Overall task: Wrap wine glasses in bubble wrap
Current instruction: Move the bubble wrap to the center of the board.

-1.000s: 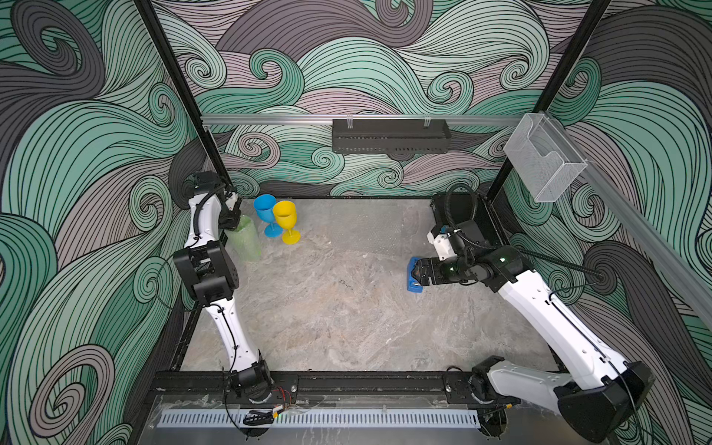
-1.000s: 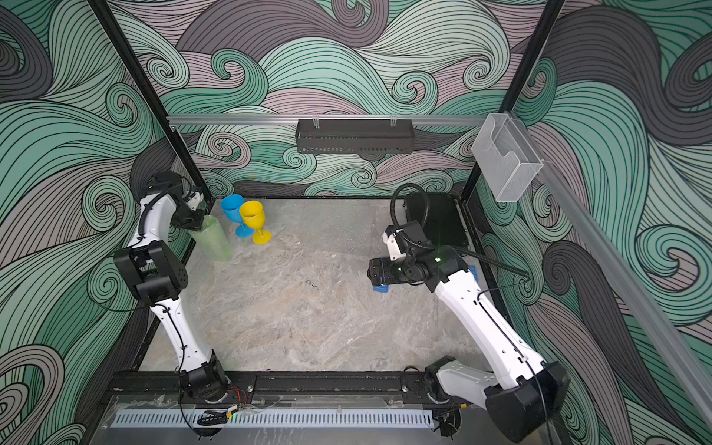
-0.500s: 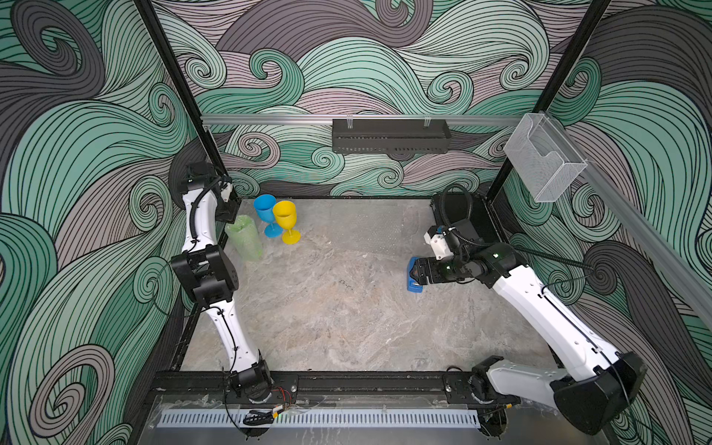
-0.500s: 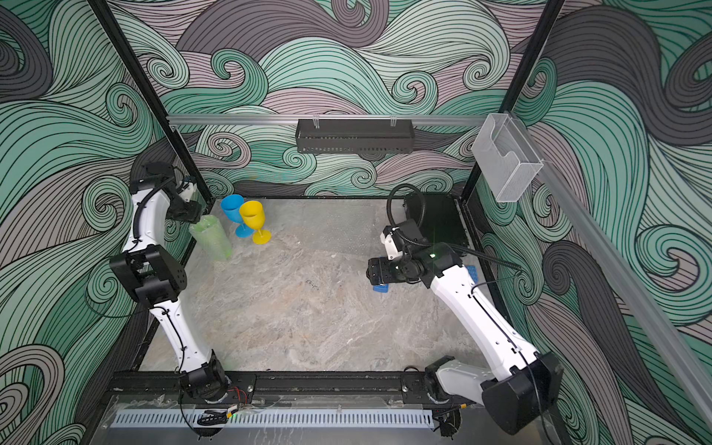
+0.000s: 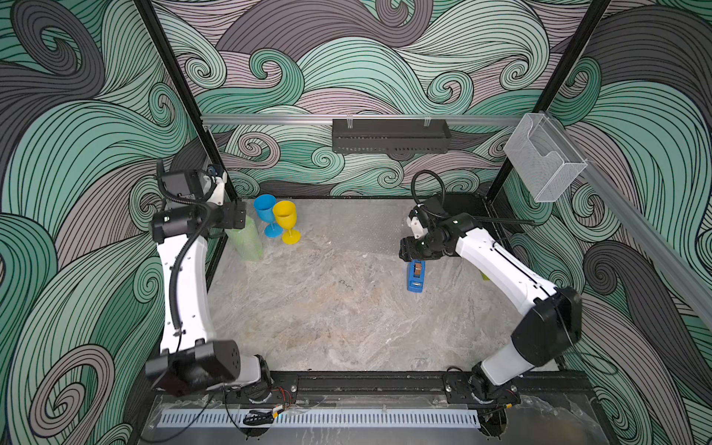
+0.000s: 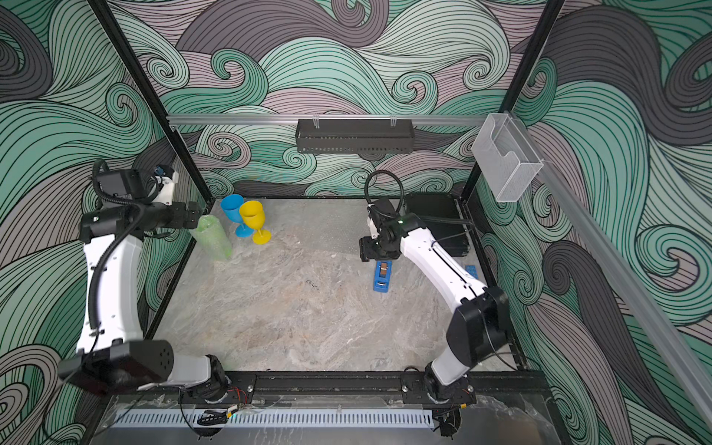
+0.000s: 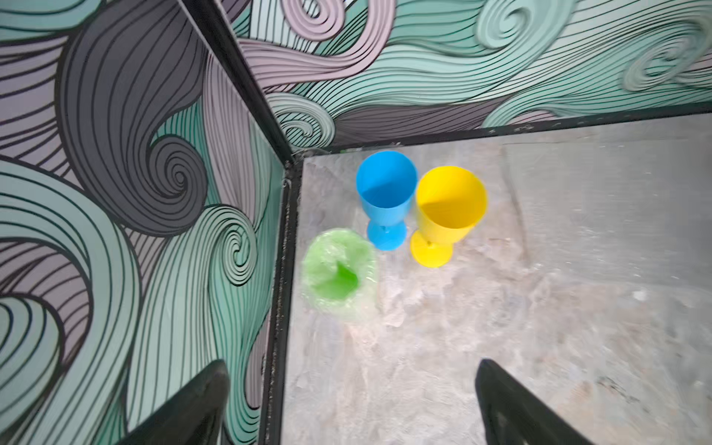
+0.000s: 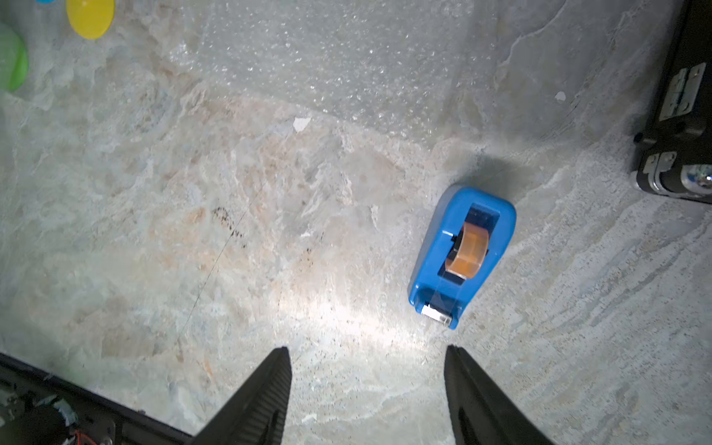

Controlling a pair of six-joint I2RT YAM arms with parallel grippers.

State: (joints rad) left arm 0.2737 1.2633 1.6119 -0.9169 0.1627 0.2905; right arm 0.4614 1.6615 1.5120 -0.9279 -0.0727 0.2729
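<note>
Marble tabletop [image 5: 327, 308]: green glass [image 7: 339, 273] stands wrapped in bubble wrap [image 7: 362, 304], well apart from tape dispenser [image 8: 462, 254]. Blue glass [image 7: 385, 192] and yellow glass [image 7: 449, 204] likewise, bare. Spare sheet [image 8: 327, 57] lies flat just beyond dispenser. Left gripper [image 7: 352, 364] wide open, empty. Right gripper [image 8: 368, 348] partly open above dispenser, empty. Two to go.

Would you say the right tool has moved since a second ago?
Yes: the right tool drew back from the blue tape dispenser toward the back wall.
</note>
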